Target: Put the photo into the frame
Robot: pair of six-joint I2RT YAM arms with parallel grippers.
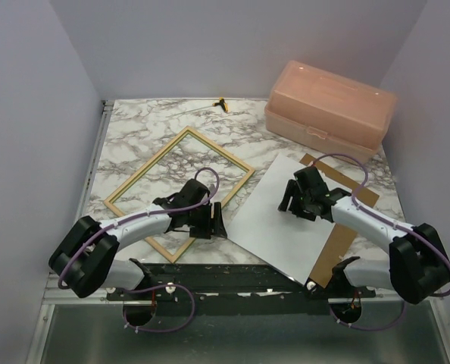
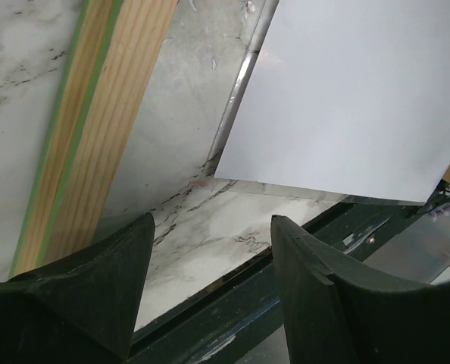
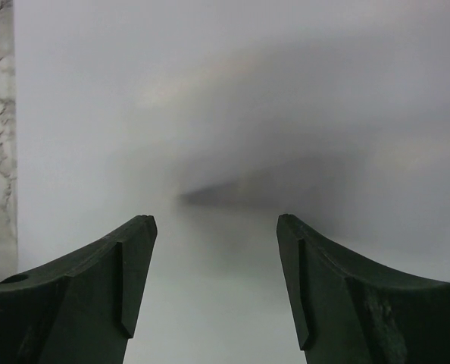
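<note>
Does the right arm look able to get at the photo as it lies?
Probably yes: the right hand hangs open above the photo, which lies white side up with nothing on it. Flat on the brown backing panel, it may be hard to pinch.

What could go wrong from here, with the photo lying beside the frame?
1. The photo lies flat, white side up, under the open right gripper; pinching so thin a sheet may crease it or miss.
2. Its near corner overhangs the near edge of the table, so a push could slide it off.
3. It rests partly on the brown backing panel, which may shift with it.
</note>
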